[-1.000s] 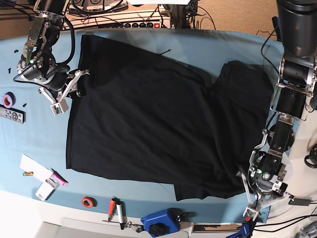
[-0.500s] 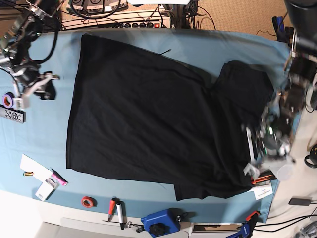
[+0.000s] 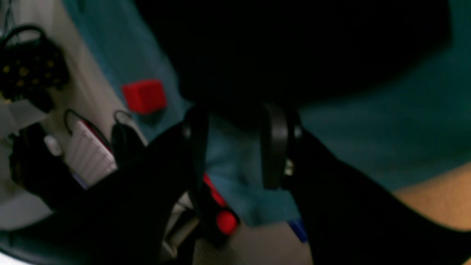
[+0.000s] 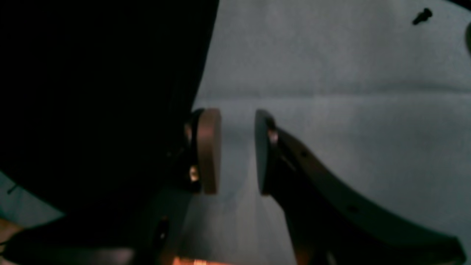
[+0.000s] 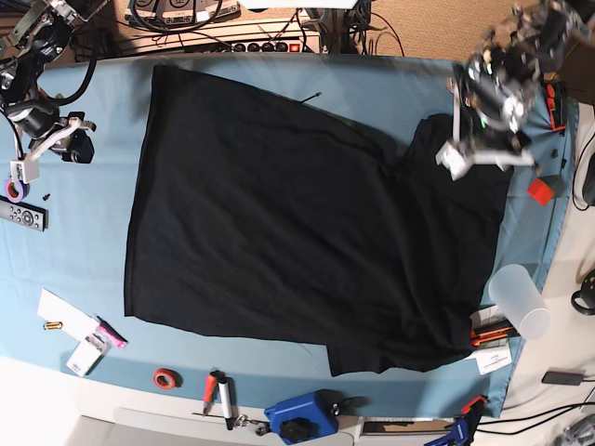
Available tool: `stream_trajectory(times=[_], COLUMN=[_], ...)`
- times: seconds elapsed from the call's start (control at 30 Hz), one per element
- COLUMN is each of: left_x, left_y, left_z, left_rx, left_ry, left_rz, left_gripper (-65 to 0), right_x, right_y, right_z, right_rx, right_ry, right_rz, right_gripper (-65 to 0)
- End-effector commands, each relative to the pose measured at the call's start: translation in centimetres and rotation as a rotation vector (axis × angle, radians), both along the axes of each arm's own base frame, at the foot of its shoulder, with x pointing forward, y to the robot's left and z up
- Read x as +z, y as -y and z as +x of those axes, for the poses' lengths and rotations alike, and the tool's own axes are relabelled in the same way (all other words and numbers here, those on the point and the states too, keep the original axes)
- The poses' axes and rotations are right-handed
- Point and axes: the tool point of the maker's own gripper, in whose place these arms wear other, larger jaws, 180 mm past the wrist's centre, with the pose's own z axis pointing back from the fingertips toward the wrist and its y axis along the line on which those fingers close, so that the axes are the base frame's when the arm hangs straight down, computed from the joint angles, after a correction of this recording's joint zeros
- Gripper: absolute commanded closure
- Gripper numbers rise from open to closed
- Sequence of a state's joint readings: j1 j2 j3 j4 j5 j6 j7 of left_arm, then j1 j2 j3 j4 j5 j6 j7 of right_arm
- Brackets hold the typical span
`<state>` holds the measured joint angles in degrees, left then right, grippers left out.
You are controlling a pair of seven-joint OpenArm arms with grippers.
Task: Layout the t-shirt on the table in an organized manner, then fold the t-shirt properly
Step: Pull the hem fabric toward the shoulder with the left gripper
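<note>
The table (image 5: 93, 232) wears a light blue, faintly wrinkled cloth with white edges; cables and a power strip (image 5: 242, 42) crowd the far side, over a tan floor. No writing is legible anywhere. The t-shirt (image 5: 297, 223) lies spread across the middle, black, one sleeve bunched at the base view's right. Small items ring the borders: a tape roll (image 5: 166, 378), a red cube (image 5: 539, 190), a clear cup (image 5: 519, 299). The left gripper (image 3: 235, 147) hangs above the shirt's edge, jaws apart, empty. The right gripper (image 4: 237, 151) hovers beside the shirt over bare cloth, jaws narrowly apart, empty.
</note>
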<state>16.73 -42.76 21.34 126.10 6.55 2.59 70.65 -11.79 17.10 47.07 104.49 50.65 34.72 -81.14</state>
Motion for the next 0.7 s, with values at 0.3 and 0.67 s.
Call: stream_trajectory(times=[0.3, 0.67], left_x=[0.2, -4.3], left_y=[2.7, -0.3], left_z=[-1.8, -0.3], left_rx=[-0.153, -0.104], left_ry=[0.092, 0.038], left_rz=[-0.076, 0.010], left_gripper=[-22.3, -22.3], right_x=[1.0, -2.3], right_y=[0.2, -0.8], right_z=[0.3, -3.6], right_rx=[0.059, 0.026], right_ry=[0.034, -0.084], right_rz=[-0.060, 0.001], right_gripper=[-23.2, -24.9])
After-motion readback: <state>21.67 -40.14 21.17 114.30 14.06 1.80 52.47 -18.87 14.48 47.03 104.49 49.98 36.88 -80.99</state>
